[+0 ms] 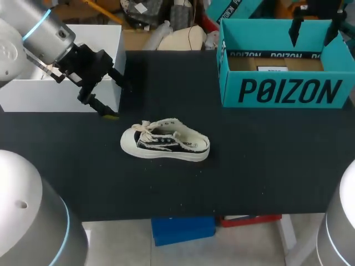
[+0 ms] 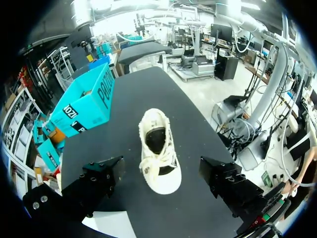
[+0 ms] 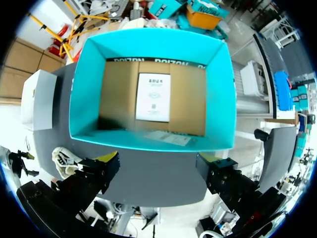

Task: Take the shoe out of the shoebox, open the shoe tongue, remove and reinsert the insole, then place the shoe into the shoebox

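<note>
A cream and black low shoe [image 1: 165, 145] lies on its sole on the black table [image 1: 266, 166], toe to the left, laces loose. My left gripper [image 1: 113, 98] hangs open just up and left of the toe, touching nothing. In the left wrist view the shoe [image 2: 158, 148] lies ahead of and between the spread fingers of that gripper [image 2: 162, 169]. The teal shoebox [image 1: 283, 91] stands open at the back right with only a paper sheet inside. My right gripper [image 1: 316, 27] hovers open above it. The right wrist view looks down into the shoebox [image 3: 148, 141] past that gripper [image 3: 159, 167], with the shoe [image 3: 64, 158] off to the side.
A white box [image 1: 83, 61] stands at the back left, close behind my left gripper, and shows in the right wrist view [image 3: 34, 99] too. The table's front edge [image 1: 194, 213] runs below the shoe.
</note>
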Robot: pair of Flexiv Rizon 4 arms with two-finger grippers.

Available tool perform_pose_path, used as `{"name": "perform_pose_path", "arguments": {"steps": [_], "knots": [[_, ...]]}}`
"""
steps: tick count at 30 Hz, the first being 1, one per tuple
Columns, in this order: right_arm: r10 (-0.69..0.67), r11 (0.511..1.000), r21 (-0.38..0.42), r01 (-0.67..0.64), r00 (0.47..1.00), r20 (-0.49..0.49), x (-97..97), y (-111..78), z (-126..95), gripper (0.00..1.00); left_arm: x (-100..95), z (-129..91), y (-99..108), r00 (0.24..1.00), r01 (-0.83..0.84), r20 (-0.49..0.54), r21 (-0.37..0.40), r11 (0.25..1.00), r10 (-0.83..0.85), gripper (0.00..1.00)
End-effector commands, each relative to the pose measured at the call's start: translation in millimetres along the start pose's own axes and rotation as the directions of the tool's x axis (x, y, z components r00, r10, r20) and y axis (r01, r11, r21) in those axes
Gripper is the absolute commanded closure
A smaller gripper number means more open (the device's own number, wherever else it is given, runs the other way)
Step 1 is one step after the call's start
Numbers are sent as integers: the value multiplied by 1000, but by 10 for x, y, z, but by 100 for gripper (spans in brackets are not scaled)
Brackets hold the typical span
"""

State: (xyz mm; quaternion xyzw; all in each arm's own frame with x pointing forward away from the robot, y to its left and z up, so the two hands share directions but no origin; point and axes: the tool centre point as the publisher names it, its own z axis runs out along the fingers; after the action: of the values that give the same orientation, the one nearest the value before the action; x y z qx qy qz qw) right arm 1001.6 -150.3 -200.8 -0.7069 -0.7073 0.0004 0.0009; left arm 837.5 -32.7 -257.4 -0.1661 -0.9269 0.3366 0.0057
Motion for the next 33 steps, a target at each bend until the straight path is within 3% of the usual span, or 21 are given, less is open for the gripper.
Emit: {"name": "perform_pose_path", "arguments": {"steps": [1, 15, 21, 25, 33], "knots": [[0, 1000, 0, 0, 1000, 1, 1, -2, -4, 0, 0, 7, 6, 1000, -2, 2, 0, 1000, 2, 0], [0, 1000, 0, 0, 1000, 1, 1, -2, -4, 0, 0, 7, 6, 1000, -2, 2, 0, 1000, 2, 0], [0, 1000, 0, 0, 1000, 1, 1, -2, -4, 0, 64, -128, 72, 993, 87, 78, 40, 995, -90, 0], [0, 1000, 0, 0, 1000, 1, 1, -2, -4, 0, 163, -194, 168, 986, 111, 116, 55, 992, -117, 0], [0, 1000, 0, 0, 1000, 1, 1, -2, -4, 0, 291, -222, 386, 987, 125, 94, 84, 989, -132, 0]]}}
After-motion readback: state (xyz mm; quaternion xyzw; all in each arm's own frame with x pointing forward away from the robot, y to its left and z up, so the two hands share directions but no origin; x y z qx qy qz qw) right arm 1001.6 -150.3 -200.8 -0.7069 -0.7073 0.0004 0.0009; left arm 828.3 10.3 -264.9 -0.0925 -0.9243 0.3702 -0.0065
